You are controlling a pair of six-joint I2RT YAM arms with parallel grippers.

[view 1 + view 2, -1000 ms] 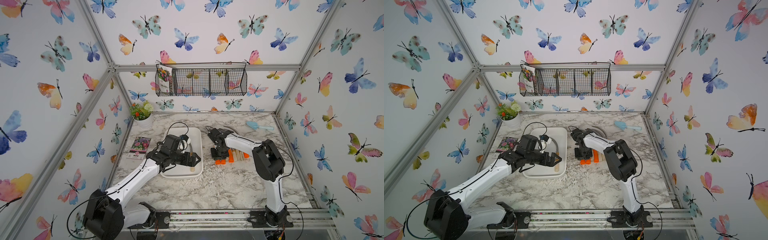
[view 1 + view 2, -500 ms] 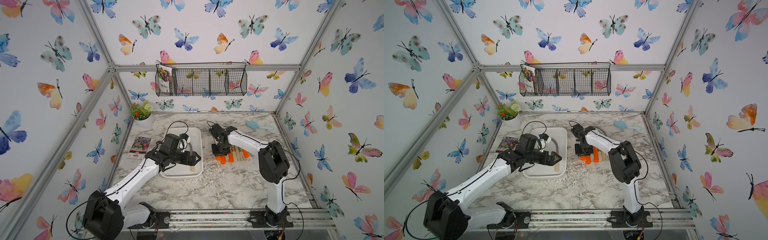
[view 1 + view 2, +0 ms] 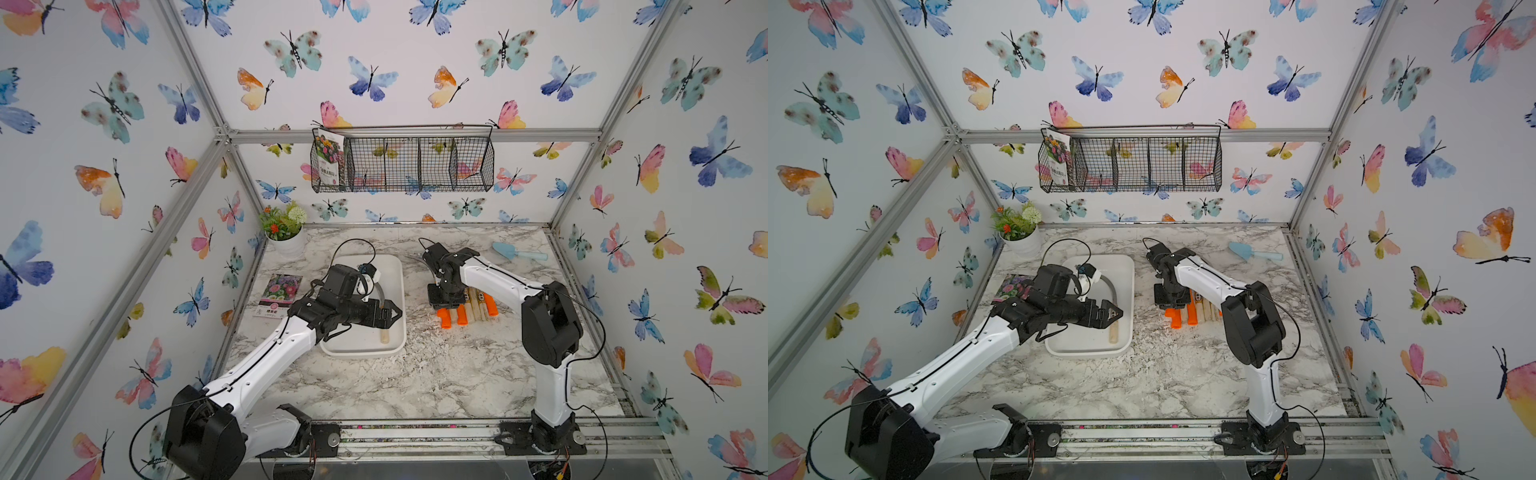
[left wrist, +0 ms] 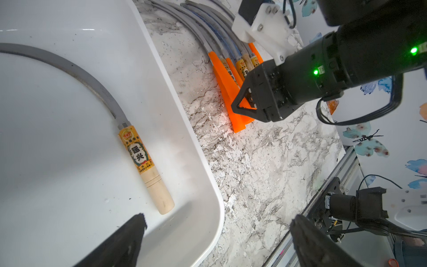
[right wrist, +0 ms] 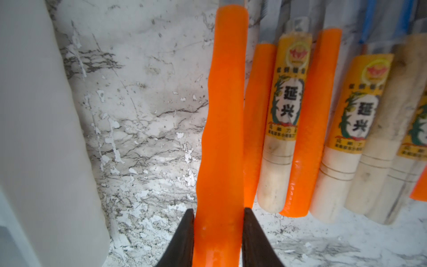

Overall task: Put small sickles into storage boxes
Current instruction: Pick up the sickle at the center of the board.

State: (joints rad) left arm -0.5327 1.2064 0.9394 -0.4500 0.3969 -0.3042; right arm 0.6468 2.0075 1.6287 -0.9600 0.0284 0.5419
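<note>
Orange-handled sickle (image 5: 219, 138), the one in its row nearest the tray (image 3: 392, 274), sits clamped by the handle in the right gripper (image 5: 218, 211), jaws narrow. Its long axis runs parallel to the tray's long side, just beside it. Other sickles (image 3: 473, 305) lie farther from the tray. Left gripper (image 3: 394, 314) is spread wide and empty over the tray, which holds one wooden-handled sickle (image 4: 143, 159). Left arm is nearer.

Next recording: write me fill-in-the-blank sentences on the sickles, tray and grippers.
Only ____ tool lies in the white tray: the wooden-handled sickle.
The right gripper is shut on a sickle handle coloured ____.
The left gripper hangs above the tray's edge, jaws ____.
The light blue trowel lies on the ____ arm's side of the table.
Missing words: one; orange; open; right.
</note>
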